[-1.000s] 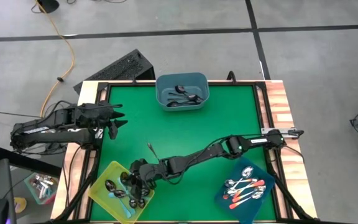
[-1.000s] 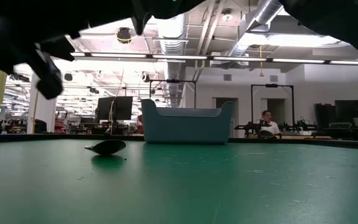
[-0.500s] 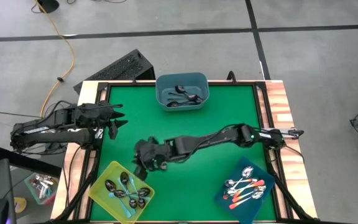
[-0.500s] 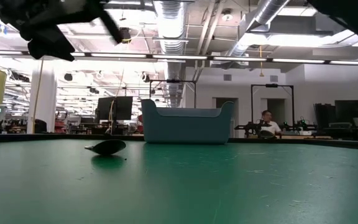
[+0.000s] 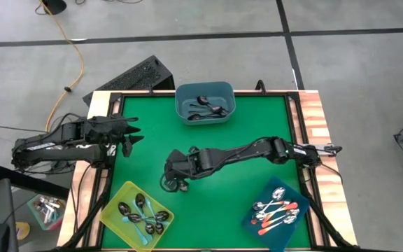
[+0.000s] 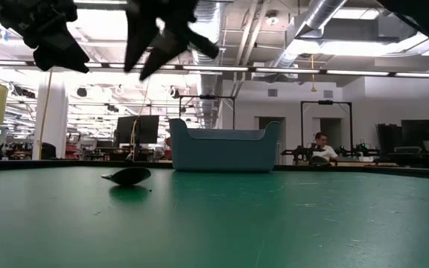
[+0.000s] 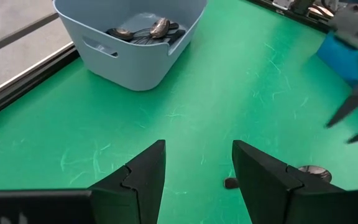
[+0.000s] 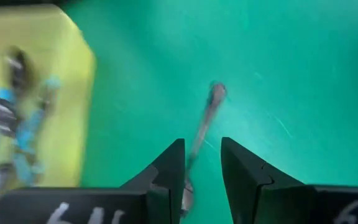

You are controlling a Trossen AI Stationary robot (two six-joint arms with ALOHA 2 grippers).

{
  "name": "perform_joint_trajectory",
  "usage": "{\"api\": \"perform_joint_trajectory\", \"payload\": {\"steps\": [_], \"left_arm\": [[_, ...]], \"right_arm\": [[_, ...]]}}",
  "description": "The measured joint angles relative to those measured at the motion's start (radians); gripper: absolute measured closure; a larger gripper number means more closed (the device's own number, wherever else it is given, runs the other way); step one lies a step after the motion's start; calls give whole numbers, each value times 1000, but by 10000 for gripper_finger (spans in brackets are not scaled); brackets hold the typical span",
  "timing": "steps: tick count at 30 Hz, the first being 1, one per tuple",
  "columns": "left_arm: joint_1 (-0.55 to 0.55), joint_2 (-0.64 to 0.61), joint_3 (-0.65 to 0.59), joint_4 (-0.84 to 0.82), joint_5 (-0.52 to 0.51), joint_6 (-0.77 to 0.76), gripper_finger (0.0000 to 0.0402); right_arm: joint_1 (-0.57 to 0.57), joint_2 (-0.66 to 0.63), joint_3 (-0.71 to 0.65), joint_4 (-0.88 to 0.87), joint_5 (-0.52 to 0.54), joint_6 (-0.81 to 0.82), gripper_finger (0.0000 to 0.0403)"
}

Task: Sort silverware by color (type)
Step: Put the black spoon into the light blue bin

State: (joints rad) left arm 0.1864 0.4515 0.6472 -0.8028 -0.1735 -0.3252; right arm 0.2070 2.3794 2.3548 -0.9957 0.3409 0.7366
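Nearest the front edge of the green table (image 5: 257,115) sit two of the three bins: the yellow bin (image 5: 115,210) at the front left, holding teal-handled spoons (image 5: 144,213), and the dark blue bin (image 5: 285,234) at the front right, holding orange-handled spoons (image 5: 277,208). Just beyond the yellow bin, one dark plain-metal spoon (image 8: 205,121) lies loose on the mat — the only piece of silverware not yet in a bin, as far as the views show. The right gripper (image 5: 175,179) hangs above it; in the right wrist view the jaws stand a little apart with nothing between them, the spoon's handle running along the gap below. The step in hand looks like the pick of this last dark spoon. The next move calls for a descent with the jaws straddling the thin handle, a firm pinch low against the mat, then a carry across to the grey-blue bin (image 5: 205,89) at the far edge, where other dark spoons (image 7: 143,32) already lie. A flat, slender handle may slip or pivot, so the approach should be square. The left gripper (image 5: 128,138) waits at the table's left edge, jaws spread and empty.
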Motion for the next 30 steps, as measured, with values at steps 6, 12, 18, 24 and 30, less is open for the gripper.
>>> {"api": "perform_joint_trajectory", "payload": {"steps": [6,12,18,24,30], "left_arm": [[0,0,0,0,-6,11,232],[0,0,0,0,-34,13,232],[0,0,0,0,-37,13,232],[0,0,0,0,-48,13,232],[0,0,0,0,-48,11,232]], "right_arm": [[-7,71,-2,-15,-5,75,284],[-19,99,-6,16,-50,86,230],[-26,97,-24,70,-49,100,177],[-20,142,-25,137,-52,105,178],[5,185,-24,168,-85,129,181]]}}
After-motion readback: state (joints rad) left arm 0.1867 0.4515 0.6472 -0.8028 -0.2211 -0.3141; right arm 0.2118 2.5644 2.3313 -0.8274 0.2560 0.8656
